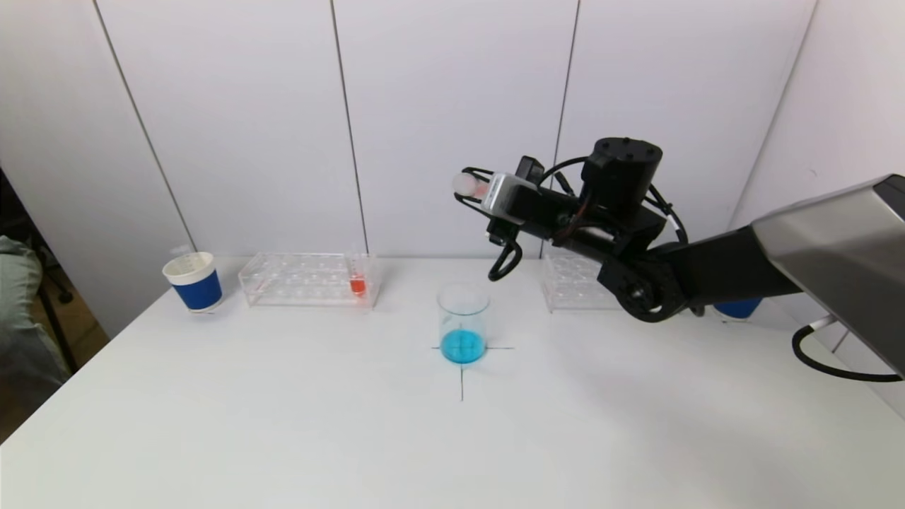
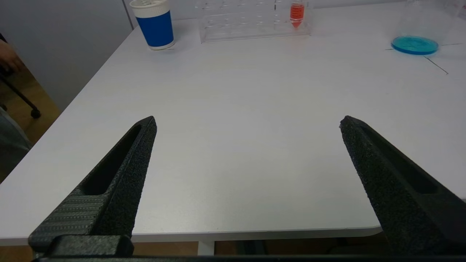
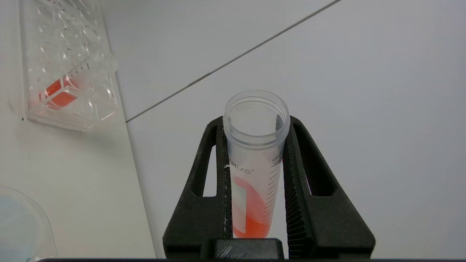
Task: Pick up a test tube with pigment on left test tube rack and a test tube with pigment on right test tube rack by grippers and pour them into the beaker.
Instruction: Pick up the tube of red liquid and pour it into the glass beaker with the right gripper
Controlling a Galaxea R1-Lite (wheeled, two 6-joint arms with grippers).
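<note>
My right gripper [image 1: 475, 188] is shut on a clear test tube [image 1: 464, 184] with orange-red pigment and holds it tilted, nearly level, high above and just behind the glass beaker [image 1: 463, 322], which holds blue liquid. In the right wrist view the tube [image 3: 255, 160] sits between the fingers of the gripper [image 3: 255, 122], open mouth outward, pigment pooled at its base. The left rack [image 1: 307, 279] holds one tube of red pigment [image 1: 357, 281]. The right rack [image 1: 574, 283] is partly hidden behind the arm. My left gripper [image 2: 247, 122] is open and empty over the table's near edge.
A blue and white paper cup [image 1: 193, 281] stands left of the left rack. Another blue cup [image 1: 739, 308] shows behind the right arm. A black cross on the white table [image 1: 283, 410] marks the beaker's spot. White wall panels close the back.
</note>
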